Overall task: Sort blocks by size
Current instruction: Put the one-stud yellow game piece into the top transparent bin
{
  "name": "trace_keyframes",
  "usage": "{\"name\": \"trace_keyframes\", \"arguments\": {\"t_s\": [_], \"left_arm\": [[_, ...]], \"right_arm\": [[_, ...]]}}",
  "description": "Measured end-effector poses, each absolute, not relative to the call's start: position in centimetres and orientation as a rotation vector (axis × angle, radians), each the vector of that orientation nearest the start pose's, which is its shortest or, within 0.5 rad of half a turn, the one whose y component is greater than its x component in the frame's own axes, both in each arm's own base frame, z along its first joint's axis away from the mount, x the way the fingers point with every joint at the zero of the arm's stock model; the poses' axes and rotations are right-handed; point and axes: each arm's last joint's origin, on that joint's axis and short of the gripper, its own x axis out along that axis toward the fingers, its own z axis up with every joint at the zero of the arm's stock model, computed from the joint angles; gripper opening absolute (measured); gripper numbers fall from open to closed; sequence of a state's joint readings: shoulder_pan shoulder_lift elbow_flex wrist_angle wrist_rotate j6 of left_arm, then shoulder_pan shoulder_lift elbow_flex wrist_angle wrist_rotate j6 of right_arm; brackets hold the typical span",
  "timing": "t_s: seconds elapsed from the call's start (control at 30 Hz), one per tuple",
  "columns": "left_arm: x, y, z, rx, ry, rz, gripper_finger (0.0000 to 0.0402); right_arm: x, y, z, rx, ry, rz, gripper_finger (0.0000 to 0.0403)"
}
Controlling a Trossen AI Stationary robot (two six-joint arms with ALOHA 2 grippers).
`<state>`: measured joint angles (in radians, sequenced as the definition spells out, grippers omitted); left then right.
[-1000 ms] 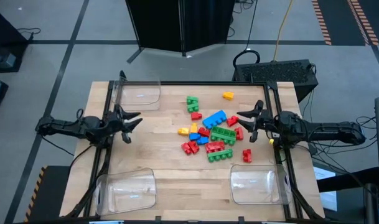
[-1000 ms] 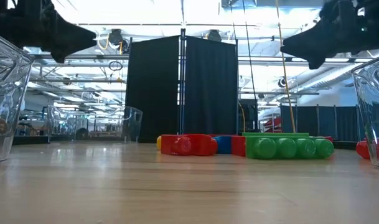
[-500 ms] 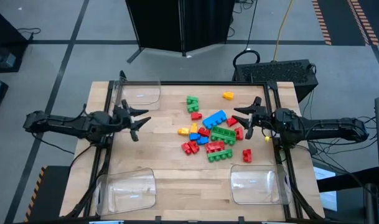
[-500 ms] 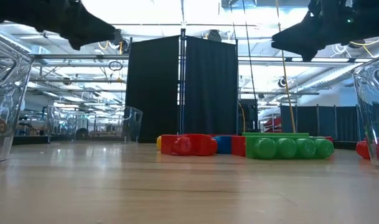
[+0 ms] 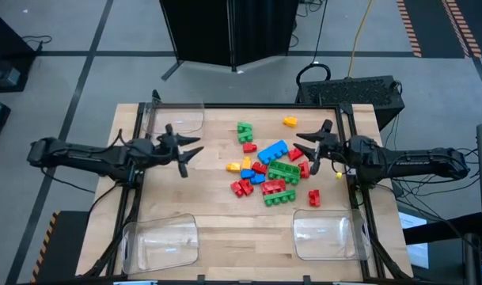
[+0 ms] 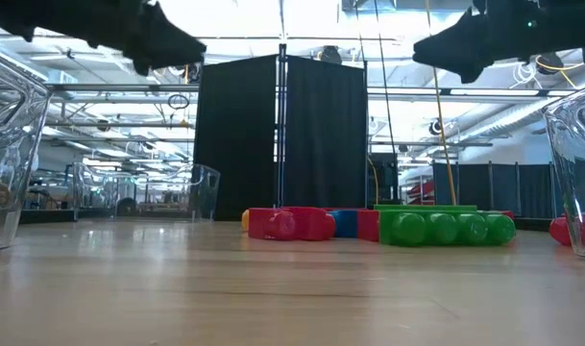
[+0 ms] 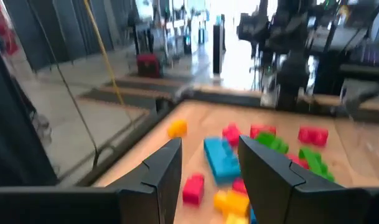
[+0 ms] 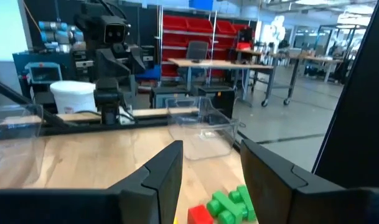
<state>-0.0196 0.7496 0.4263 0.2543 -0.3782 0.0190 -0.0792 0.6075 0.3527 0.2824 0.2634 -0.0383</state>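
The blocks (image 5: 266, 169), red, green, blue, yellow and orange studded bricks, lie in a loose heap on the wooden table right of its middle; a lone orange one (image 5: 290, 121) lies near the far edge. In the low view a red brick (image 6: 290, 223) and a long green one (image 6: 446, 227) show in front. My left gripper (image 5: 190, 150) is open and empty, in the air left of the heap. My right gripper (image 5: 304, 147) is open and empty, in the air at the heap's right side. The heap shows past the fingers in the left wrist view (image 7: 221, 163).
Three clear plastic trays stand on the table: one at the far left (image 5: 176, 119), one at the near left (image 5: 160, 241), one at the near right (image 5: 326, 233). A dark metal frame (image 5: 138, 127) runs along the table's edges. Bare wood lies between the left tray and the heap.
My left gripper has moved toward the table's right edge, closer to the heap, and risen a little. My right gripper has moved toward the table's left, over the heap's right side. Both stay open. The blocks have not moved.
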Motion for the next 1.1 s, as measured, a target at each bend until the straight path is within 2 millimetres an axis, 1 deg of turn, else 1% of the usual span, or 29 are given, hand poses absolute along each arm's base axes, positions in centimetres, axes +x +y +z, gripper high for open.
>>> {"name": "trace_keyframes", "arguments": {"t_s": [0.1, 0.27, 0.47, 0.6, 0.7, 0.83, 0.9, 1.0, 1.1], "left_arm": [[17.6, 0.7, 25.9, 0.042, 0.033, 0.358, 0.0158], [17.8, 0.7, 25.7, 0.045, 0.044, 0.367, 0.0158], [18.1, 0.7, 24.9, 0.052, 0.102, 0.362, 0.0158], [18.5, 0.6, 24.3, 0.053, 0.141, 0.326, 0.0158], [19.0, 0.6, 24.5, 0.008, 0.146, 0.328, 0.0158], [19.8, 0.5, 24.9, -0.023, 0.233, 0.312, 0.0158], [20.3, 0.5, 24.8, -0.019, 0.294, 0.311, 0.0158], [21.2, 0.6, 24.6, -0.012, 0.339, 0.315, 0.0158], [22.1, 0.8, 24.4, -0.012, 0.366, 0.319, 0.0158]], "right_arm": [[15.0, -1.9, 25.3, -0.034, -0.023, -0.342, 0.0151], [15.0, -1.9, 25.3, -0.013, -0.019, -0.34, 0.0151], [15.3, -2.0, 24.4, -0.101, 0.075, -0.354, 0.0151], [15.8, -2.2, 24.1, -0.092, 0.112, -0.377, 0.0151], [16.3, -2.4, 24.7, -0.037, 0.195, -0.406, 0.0151], [16.9, -2.8, 26.1, 0.011, 0.343, -0.429, 0.0151], [17.3, -3.0, 26.9, 0.02, 0.376, -0.44, 0.0151], [17.8, -3.4, 27.8, 0.021, 0.415, -0.463, 0.0151], [18.1, -4.3, 28.0, 0.01, 0.492, -0.503, 0.0151]]}}
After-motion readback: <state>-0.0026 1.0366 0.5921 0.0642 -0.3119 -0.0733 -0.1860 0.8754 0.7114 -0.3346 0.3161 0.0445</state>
